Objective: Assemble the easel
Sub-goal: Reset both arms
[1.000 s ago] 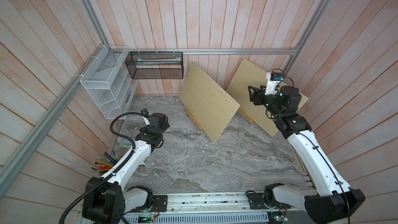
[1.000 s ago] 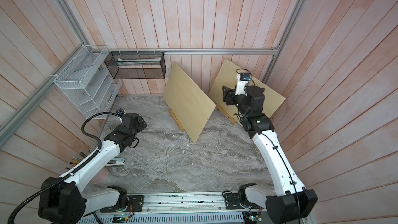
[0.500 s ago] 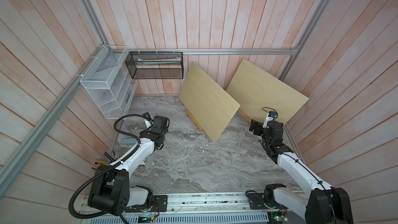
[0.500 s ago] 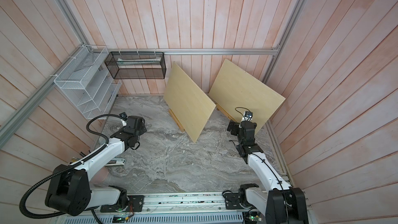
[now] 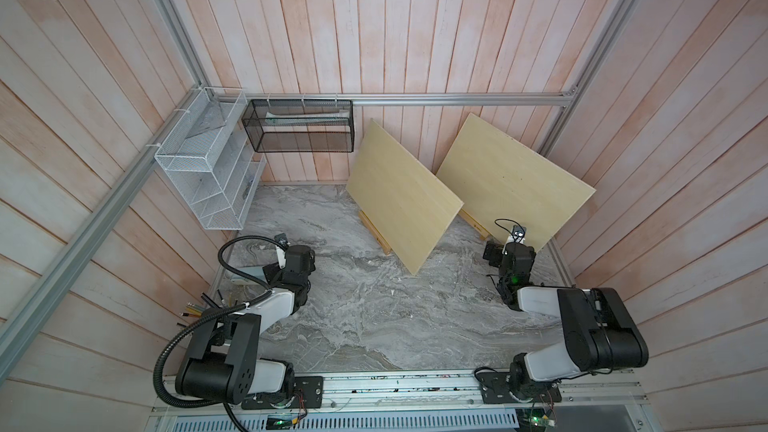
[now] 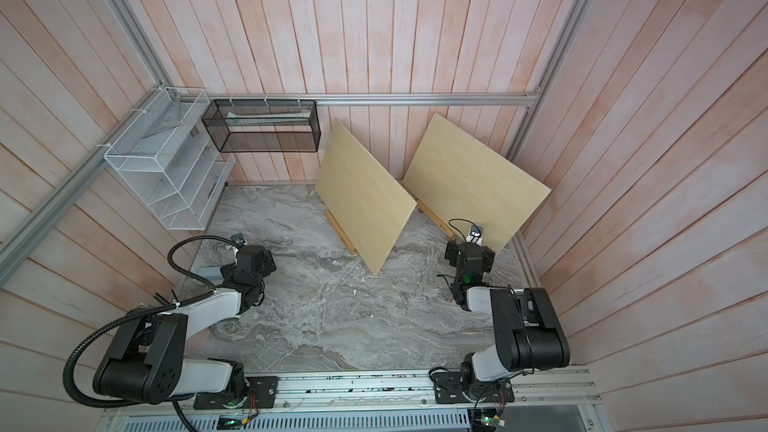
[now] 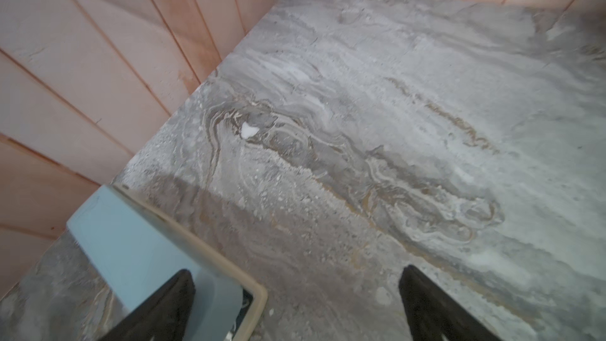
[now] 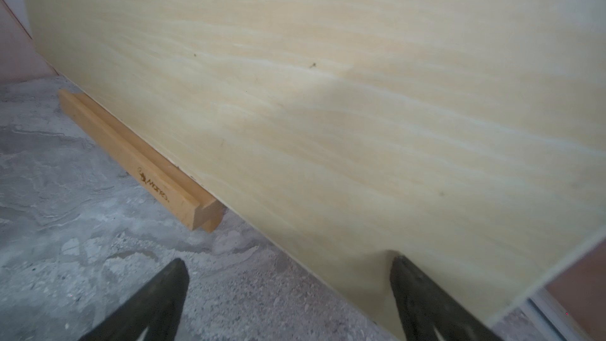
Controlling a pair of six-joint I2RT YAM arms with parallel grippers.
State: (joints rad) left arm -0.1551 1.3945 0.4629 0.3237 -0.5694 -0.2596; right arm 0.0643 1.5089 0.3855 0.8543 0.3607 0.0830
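Grey marble table (image 5: 374,309), pink plank walls. The centre board (image 5: 403,197) and corner board (image 5: 515,184) stand tilted, each on a wooden easel ledge (image 8: 137,159). My right tool (image 8: 288,262) is spread wide, empty, facing the corner board. My left tool (image 7: 296,272) is spread wide, empty, above the table.

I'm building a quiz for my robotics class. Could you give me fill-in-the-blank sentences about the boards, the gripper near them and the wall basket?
1. The jaws of the right gripper stand ___.
2. With the left board and the right board, the leaning boards number ___.
3. The mesh basket on the back wall is coloured ___.
Missing words: open; two; black.
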